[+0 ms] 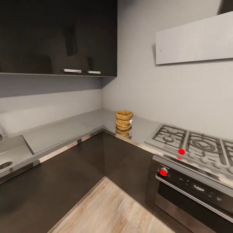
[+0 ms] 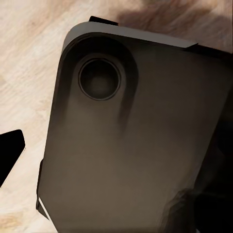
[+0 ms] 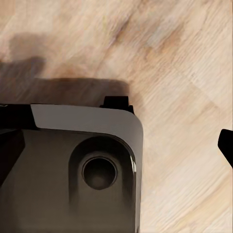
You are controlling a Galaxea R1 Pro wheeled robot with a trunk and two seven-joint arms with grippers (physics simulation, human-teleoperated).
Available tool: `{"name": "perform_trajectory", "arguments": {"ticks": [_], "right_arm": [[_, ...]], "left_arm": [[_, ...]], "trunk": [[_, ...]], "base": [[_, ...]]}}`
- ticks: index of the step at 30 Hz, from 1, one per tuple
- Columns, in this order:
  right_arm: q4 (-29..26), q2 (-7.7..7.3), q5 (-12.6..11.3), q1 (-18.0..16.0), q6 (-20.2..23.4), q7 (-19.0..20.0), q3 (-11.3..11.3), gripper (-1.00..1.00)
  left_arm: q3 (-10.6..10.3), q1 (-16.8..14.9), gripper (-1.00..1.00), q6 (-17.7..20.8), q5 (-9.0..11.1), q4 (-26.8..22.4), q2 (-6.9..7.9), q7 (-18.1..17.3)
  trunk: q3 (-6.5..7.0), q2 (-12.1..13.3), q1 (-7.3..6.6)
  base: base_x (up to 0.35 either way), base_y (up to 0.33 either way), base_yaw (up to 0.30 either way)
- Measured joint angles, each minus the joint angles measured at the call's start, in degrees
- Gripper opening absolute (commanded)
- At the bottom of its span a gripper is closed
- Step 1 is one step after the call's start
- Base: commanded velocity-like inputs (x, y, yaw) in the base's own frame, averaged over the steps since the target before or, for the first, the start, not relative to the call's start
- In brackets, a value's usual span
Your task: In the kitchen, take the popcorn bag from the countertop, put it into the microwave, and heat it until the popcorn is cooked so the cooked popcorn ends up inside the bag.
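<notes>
the popcorn bag stands upright on the countertop, near the inner corner of the l-shaped run and well apart from the gas hob on the same stretch. its rolled rim is open and its reflection shows in the glossy slab just in front of it. dark wall cabinets hang above the other leg, and part of a sink sits at the far end of that leg. the oven sits below the hob, two red knobs showing.

both wrist cameras look down at the light wood floor and at a grey rounded part of the robot's base. a dark fingertip edges into each wrist view, but i cannot tell whether either pair of jaws is apart or together.

the step in hand looks like the approach — nothing is grasped yet. to do it well, drive the base squarely toward the corner and stop short of the cabinet fronts, then raise one arm and come at the bag from the side, around its ridged middle — a crumpled paper wall will likely buckle if squeezed hard, so close gently and keep it upright.
</notes>
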Motion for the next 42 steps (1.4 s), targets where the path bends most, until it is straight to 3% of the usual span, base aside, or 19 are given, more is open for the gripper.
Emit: {"name": "perform_trajectory", "arguments": {"ticks": [31,42], "right_arm": [[0.00,-0.16,0.05,0.00,-0.02,0.00,0.01,1.00],[0.00,-0.02,0.00,0.00,-0.11,-0.09,-0.02,1.00]], "left_arm": [[-0.01,0.00,1.00,0.00,0.00,0.00,0.00,0.00],[0.22,0.00,1.00,0.01,0.09,-0.01,0.00,0.00]], "trunk": [[0.00,0.00,0.00],[0.00,0.00,0.03]], "base": [[0.289,0.077,0.000],[0.039,0.002,-0.067]]}}
